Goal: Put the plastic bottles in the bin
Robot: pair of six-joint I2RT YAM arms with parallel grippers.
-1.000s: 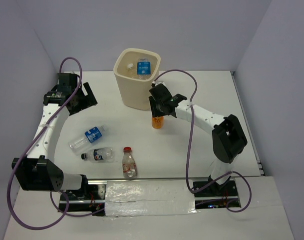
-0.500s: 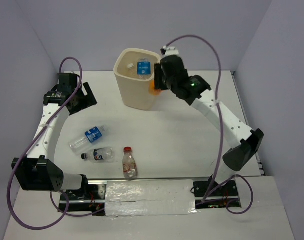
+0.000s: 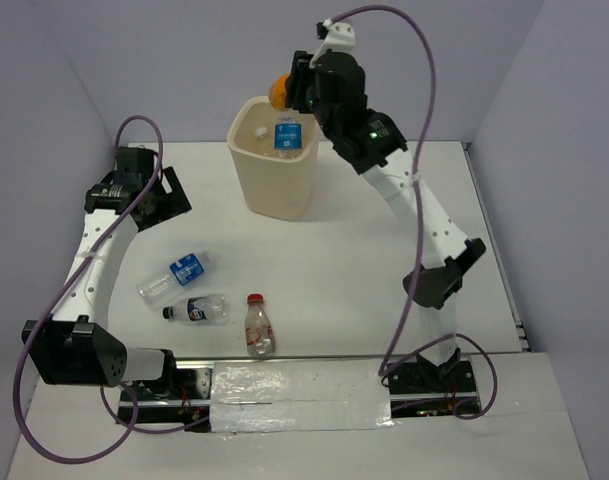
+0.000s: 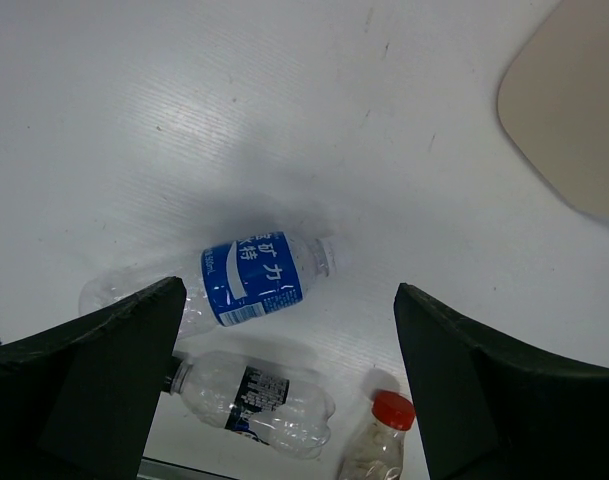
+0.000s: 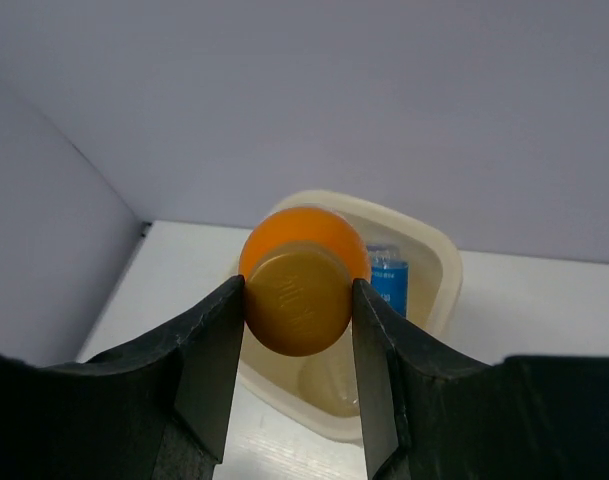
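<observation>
Nearest to the arm bases, in the lower left of the top view, three plastic bottles lie on their sides on the desk [image 3: 384,290]: the red-capped bottle [image 3: 258,328], the black-capped bottle [image 3: 197,309] and, a little farther, a blue-labelled bottle [image 3: 179,274]. They are close together.

Farther up on the left side, the left tool [image 3: 166,200] hangs over the desk with its jaws wide apart and nothing between them. In its wrist view the blue-labelled bottle is just below the gap. Its long axis runs almost from one finger to the other, so I think the wrist must turn before a grip. The left arm is clearly the nearer one to these three.

Farther again, at the upper centre, the bin [image 3: 274,190] stands upright with another blue-labelled bottle [image 3: 287,135] inside.

Above its far rim, the right tool [image 3: 296,88] is clamped on the orange bottle [image 3: 280,92]. In the right wrist view the cap points at the camera and the bin's opening lies straight beyond it. A release here probably lands inside, but the bottle looks closer to the far edge than to the centre.
</observation>
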